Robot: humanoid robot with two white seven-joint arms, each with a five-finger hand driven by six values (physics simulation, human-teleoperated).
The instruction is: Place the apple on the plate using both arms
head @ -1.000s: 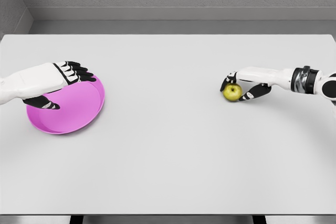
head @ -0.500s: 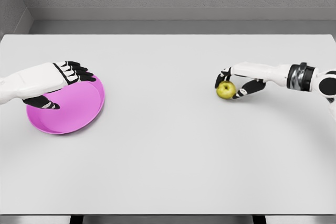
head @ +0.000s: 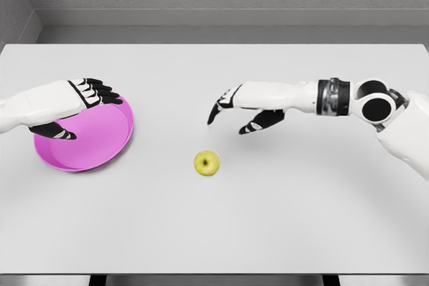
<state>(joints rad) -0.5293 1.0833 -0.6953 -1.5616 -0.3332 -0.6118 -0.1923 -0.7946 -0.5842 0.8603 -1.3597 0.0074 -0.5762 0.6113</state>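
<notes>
The fingers of the right hand [head: 236, 106] are spread and loosely bent, pointing down-left, and they hold nothing; its arm reaches in from the right above the table [head: 268, 219]. The apple [head: 207, 163] lies alone on the table, nearer and a little left of that hand, apart from it. The left hand [head: 74, 102] is over the pink plate [head: 100, 138] at the left, fingers extended over the far rim, thumb below. Wide free surface lies between apple and plate.
</notes>
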